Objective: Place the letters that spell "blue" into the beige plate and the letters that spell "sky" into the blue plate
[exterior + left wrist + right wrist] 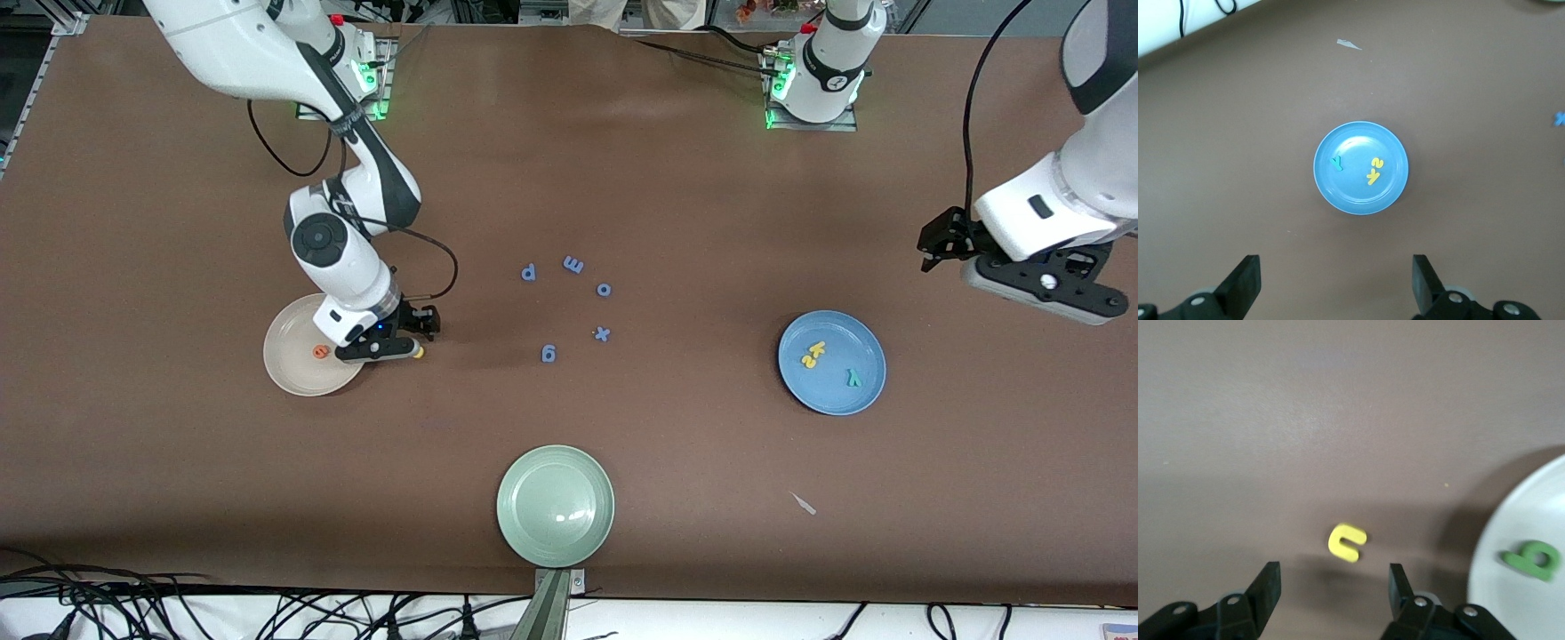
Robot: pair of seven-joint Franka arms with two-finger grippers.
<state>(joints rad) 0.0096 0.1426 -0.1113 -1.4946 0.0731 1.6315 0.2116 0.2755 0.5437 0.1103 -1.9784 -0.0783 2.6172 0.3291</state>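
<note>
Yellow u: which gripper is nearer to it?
Right. The right gripper, open, hangs directly above the yellow u beside the beige plate; the left gripper waits open near the blue plate.

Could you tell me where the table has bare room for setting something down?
Bare stretches lie between the green plate and beige plate, and between the blue letters and blue plate. It is crowded around the right claw by the beige plate.
</note>
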